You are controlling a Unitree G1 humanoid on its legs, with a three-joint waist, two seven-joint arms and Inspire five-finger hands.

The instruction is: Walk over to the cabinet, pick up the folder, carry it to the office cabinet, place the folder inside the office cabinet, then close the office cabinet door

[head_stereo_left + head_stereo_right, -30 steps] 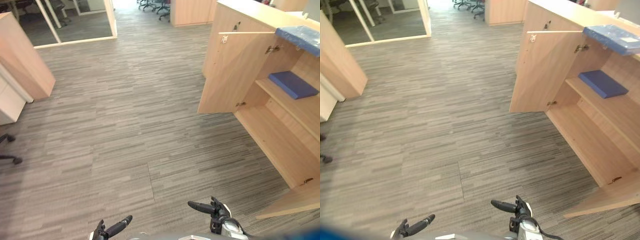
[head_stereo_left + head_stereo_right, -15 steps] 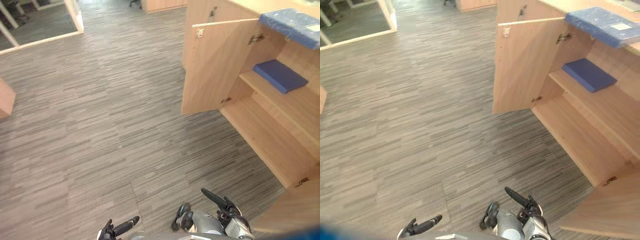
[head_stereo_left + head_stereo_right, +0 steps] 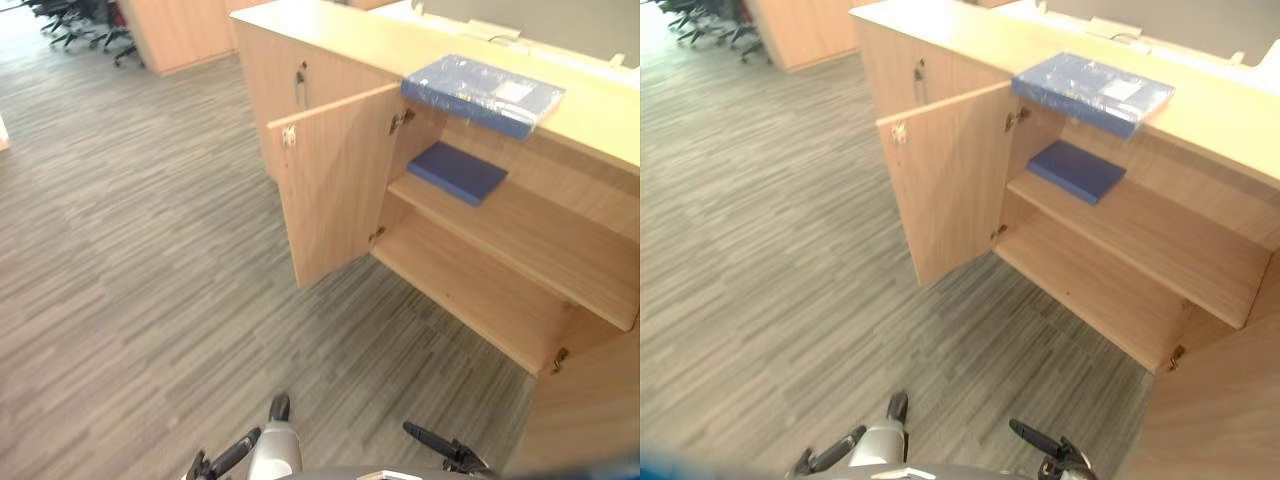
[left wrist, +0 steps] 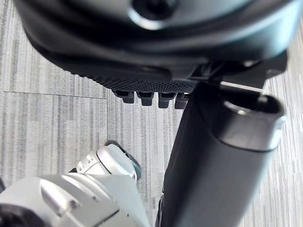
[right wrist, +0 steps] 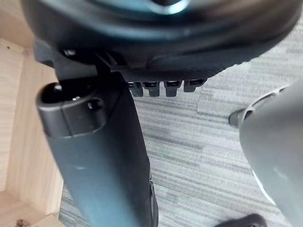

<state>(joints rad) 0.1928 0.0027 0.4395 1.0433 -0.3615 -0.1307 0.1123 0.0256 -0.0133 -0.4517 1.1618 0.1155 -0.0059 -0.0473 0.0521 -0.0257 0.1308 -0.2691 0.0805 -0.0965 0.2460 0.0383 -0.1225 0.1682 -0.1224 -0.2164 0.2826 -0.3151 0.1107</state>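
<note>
A light blue folder (image 3: 482,92) in clear wrap lies on top of the wooden office cabinet (image 3: 340,45), over its open compartment. A darker blue folder (image 3: 458,171) rests on the upper shelf inside. The left door (image 3: 330,180) stands wide open, and the right door (image 3: 590,400) is open near the lower right. My left hand (image 3: 225,460) and right hand (image 3: 440,445) hang low over the carpet, well short of the cabinet. Both are open and hold nothing; the wrist views show the left hand (image 4: 156,56) and right hand (image 5: 156,47) with relaxed fingers above bare carpet.
The bottom shelf (image 3: 470,290) of the cabinet is bare. Grey striped carpet (image 3: 120,250) spreads to the left. Another wooden cabinet (image 3: 180,30) and several office chairs (image 3: 70,20) stand at the far back left.
The camera has swung right and closer, so the open cabinet now sits in the middle instead of at the right edge. Both hands still hang empty.
</note>
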